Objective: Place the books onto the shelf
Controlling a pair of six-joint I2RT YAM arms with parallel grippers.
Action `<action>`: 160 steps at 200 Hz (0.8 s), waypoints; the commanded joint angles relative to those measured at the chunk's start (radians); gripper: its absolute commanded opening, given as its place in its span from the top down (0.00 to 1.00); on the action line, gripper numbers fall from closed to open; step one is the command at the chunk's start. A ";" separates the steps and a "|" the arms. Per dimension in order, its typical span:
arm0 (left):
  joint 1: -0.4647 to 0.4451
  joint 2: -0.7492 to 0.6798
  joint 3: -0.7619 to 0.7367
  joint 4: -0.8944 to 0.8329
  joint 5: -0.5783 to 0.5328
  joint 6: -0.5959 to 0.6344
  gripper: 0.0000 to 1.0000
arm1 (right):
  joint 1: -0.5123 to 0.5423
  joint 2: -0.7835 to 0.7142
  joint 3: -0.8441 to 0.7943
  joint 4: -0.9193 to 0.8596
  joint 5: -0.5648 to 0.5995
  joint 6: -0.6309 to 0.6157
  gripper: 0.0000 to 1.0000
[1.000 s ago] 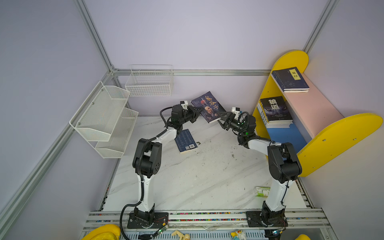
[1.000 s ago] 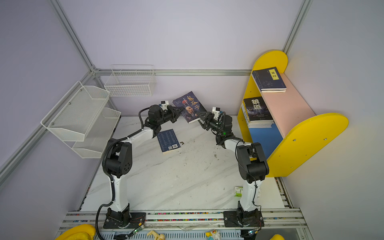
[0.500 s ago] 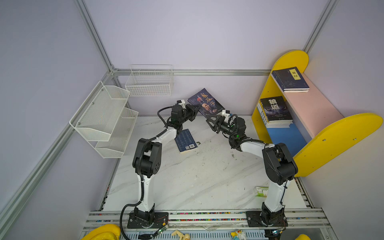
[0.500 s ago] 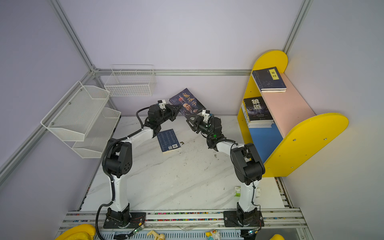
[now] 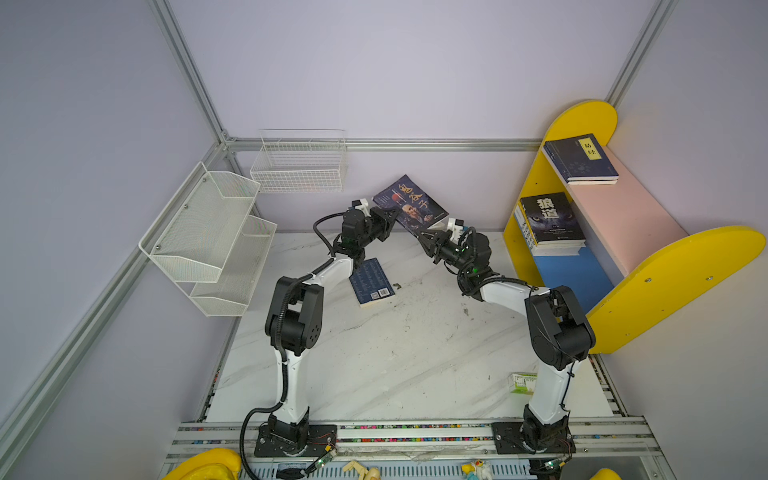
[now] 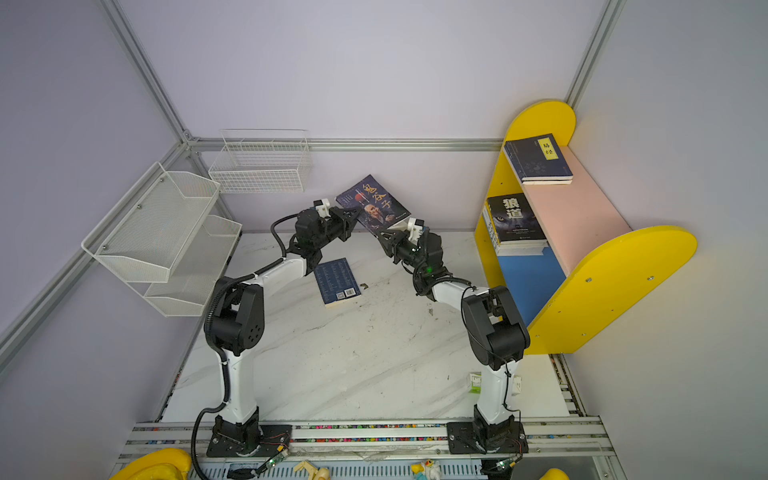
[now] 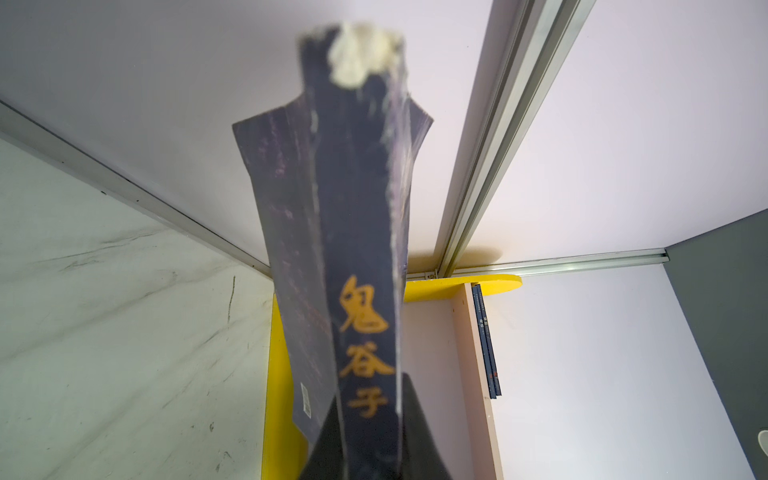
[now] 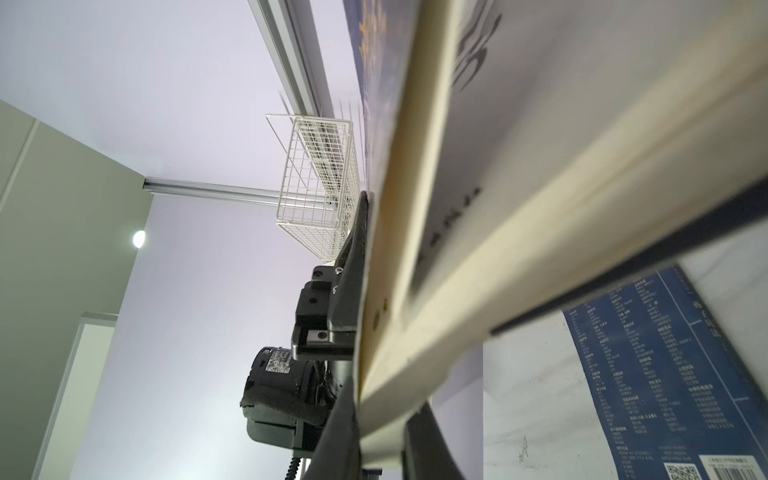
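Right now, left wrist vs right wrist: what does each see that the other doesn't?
Left wrist only: the held book spine-on with gold characters, and the shelf with navy books on its pink board. Right wrist only: the wire basket, the left gripper clamped on the held book, and the blue book flat on the table. Both: the held book and the marble table.

lilac walls [image 5: 415,62] with aluminium framing [image 5: 415,144] surround a white marble tabletop [image 5: 395,353].
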 commanded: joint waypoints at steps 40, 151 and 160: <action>0.003 -0.061 0.031 0.063 0.043 0.019 0.52 | -0.026 -0.117 0.065 -0.283 0.159 -0.294 0.97; 0.041 -0.078 -0.083 -0.120 0.065 0.084 0.26 | -0.076 -0.278 0.352 -1.343 0.663 -1.246 1.00; 0.041 -0.071 -0.080 -0.117 0.070 0.078 0.25 | -0.066 -0.261 0.362 -1.424 0.733 -1.292 1.00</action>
